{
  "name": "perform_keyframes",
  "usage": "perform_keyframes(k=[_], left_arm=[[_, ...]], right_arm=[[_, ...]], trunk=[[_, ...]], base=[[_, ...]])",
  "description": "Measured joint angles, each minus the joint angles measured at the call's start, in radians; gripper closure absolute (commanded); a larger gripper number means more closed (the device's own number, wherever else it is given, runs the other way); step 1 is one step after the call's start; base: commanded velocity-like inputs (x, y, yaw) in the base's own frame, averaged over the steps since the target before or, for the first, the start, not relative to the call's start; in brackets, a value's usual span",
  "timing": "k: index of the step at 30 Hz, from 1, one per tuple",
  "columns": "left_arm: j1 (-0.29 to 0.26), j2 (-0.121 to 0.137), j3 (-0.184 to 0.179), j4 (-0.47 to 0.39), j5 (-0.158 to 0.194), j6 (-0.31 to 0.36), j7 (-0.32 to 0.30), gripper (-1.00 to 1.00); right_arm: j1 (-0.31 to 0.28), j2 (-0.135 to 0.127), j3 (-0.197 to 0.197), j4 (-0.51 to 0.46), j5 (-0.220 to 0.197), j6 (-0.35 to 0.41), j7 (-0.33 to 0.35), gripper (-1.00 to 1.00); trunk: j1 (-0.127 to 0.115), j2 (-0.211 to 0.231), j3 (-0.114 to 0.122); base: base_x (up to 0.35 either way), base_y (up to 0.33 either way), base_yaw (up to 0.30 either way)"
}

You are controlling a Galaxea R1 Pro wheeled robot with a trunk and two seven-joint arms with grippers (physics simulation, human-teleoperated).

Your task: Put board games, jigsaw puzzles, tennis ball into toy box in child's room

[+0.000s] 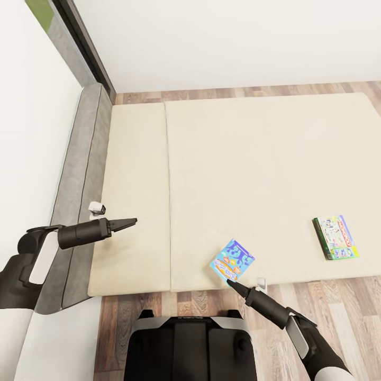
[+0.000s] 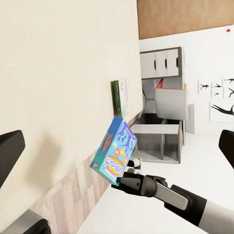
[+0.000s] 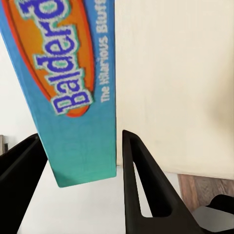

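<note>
My right fingers (image 3: 78,180) pinch the blue game (image 1: 232,259) at its edge above the bed (image 1: 254,159); left fingers (image 1: 127,221) spread, empty.

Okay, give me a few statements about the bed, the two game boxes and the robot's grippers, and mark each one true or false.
1. The right gripper has the blue board game between its fingers. True.
2. The green-edged board game is in the left gripper. False: it lies flat on the bed, near the front edge, with no gripper on it.
3. The left gripper carries nothing. True.
4. The blue board game lies flat on the mattress. False: the left wrist view shows it tilted up off the bed at the right gripper's tip.
5. A grey headboard runs along the bed's left side in the head view. True.
</note>
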State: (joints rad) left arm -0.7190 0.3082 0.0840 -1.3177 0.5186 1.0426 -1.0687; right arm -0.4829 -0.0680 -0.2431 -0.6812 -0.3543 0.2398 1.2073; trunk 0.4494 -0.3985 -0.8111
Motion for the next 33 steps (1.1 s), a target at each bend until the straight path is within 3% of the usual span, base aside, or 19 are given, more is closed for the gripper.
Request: perform_keyframes(k=[10, 33], left_arm=[[0.000, -0.002, -0.001, 0.000, -0.004, 0.000, 0.000, -1.00], [0.000, -0.004, -0.002, 0.000, -0.005, 0.000, 0.002, -1.00]], right_arm=[[0.000, 0.000, 0.000, 0.000, 0.000, -0.002, 0.000, 1.00], [0.002, -0.001, 0.001, 0.000, 0.001, -0.006, 0.003, 1.00]], trunk=[[0.000, 0.000, 0.003], [0.000, 0.000, 0.040]], base=[[0.000, 0.000, 0.000], [0.000, 0.000, 0.000]])
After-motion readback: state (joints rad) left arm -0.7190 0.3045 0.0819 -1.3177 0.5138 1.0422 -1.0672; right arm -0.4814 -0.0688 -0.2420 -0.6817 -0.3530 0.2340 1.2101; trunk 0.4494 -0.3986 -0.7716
